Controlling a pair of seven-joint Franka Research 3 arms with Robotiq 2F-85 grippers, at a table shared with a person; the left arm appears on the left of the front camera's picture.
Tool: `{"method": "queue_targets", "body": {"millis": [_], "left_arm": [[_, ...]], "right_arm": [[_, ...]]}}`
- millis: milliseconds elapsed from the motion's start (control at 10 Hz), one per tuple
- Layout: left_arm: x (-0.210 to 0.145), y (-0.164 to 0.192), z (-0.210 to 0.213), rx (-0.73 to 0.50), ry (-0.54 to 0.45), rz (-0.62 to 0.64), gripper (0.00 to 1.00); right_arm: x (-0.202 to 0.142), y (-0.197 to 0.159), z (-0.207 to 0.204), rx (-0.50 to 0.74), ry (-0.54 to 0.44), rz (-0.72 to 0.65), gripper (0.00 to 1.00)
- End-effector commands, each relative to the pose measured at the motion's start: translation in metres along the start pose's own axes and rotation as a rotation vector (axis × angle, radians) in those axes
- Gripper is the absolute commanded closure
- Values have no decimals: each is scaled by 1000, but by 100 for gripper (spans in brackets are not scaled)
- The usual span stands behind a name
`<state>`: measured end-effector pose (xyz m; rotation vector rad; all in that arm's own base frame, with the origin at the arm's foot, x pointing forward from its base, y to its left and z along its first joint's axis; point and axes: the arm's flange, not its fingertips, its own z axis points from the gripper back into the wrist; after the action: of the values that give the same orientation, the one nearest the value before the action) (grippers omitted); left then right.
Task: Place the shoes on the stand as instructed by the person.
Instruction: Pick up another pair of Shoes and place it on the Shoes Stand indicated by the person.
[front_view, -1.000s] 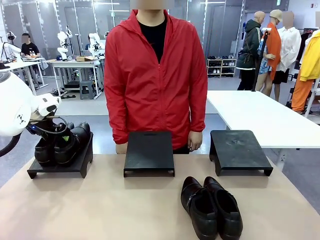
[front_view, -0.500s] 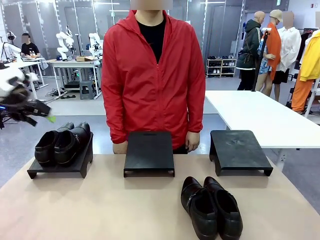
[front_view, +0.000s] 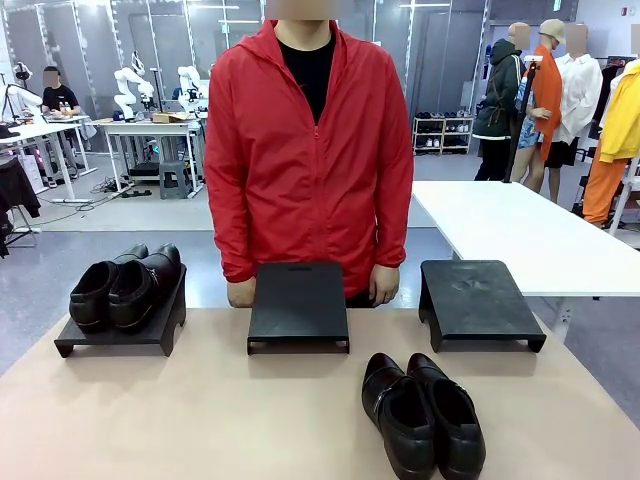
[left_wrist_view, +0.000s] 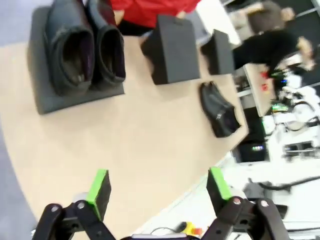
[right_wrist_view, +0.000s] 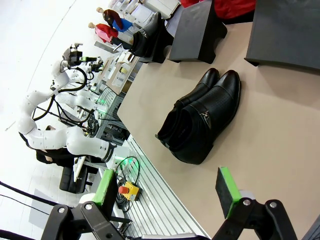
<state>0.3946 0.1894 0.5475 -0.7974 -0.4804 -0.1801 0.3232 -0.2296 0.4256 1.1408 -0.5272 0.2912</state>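
Observation:
One pair of glossy black shoes (front_view: 125, 288) sits on the left stand (front_view: 118, 338); the left wrist view looks down on this pair (left_wrist_view: 82, 45). The second pair of shoes (front_view: 422, 412) lies on the table in front of the gap between the middle stand (front_view: 298, 305) and the right stand (front_view: 478, 300). My left gripper (left_wrist_view: 158, 187) hangs open and holds nothing, high above the table's near edge. My right gripper (right_wrist_view: 166, 192) is open too, with the second pair (right_wrist_view: 200, 125) ahead of it. The person (front_view: 310, 150) stands behind the middle stand, a hand (front_view: 385, 283) at each side of it.
The tan table (front_view: 200, 420) has free surface at its front left. A white table (front_view: 520, 230) stands behind to the right. Other people and work benches are far in the background.
My left arm has drawn back from the left stand and left the front view to the left. The first pair stays on that stand.

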Motion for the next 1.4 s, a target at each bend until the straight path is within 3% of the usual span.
{"method": "queue_targets", "body": {"millis": [0, 300, 600, 700, 1300], "left_arm": [[-38, 37, 15, -161, -89, 99, 2], [-118, 78, 20, -269, -150, 204, 2], [-104, 79, 16, -273, -139, 206, 2], [-136, 87, 20, -269, -148, 232, 2], [-136, 87, 20, -269, -148, 232, 2]], "right_arm": [[2, 1, 1, 11, -13, 10, 0], [2, 1, 1, 11, -13, 10, 0], [2, 1, 1, 11, -13, 10, 0], [2, 1, 1, 11, -13, 10, 0], [2, 1, 1, 11, -13, 10, 0]]}}
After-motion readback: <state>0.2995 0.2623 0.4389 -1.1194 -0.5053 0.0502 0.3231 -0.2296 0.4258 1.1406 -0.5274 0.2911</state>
